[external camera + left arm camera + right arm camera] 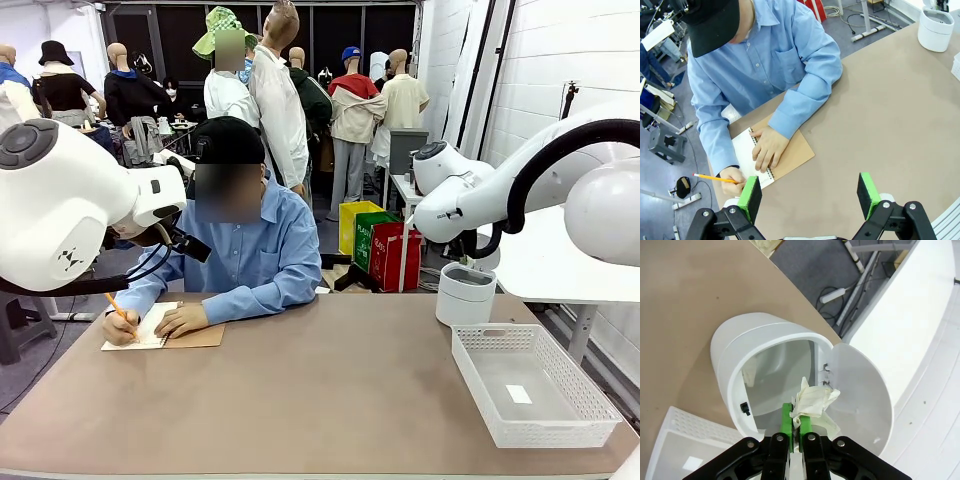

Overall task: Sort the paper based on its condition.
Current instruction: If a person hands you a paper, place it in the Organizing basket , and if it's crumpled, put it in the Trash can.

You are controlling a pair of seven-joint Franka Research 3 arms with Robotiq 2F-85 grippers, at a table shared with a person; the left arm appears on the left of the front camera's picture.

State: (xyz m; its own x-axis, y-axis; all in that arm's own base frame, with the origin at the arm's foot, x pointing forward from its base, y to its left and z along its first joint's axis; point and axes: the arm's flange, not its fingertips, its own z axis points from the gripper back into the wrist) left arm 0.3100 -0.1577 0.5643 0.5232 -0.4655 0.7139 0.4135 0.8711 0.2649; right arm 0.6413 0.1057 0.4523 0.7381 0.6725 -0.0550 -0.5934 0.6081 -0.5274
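A crumpled piece of white paper is pinched between the green pads of my right gripper, which is shut on it. It hangs over the open mouth of a white round bin whose lid is swung aside. The same bin stands at the table's far right in the front view. My left gripper hovers open and empty above the bare table, near a person writing in a spiral notebook.
A white mesh basket sits at the right front, with a tiny white tag on its floor. The person's hands rest on the notebook, one holding a pencil. The table's middle is bare brown surface.
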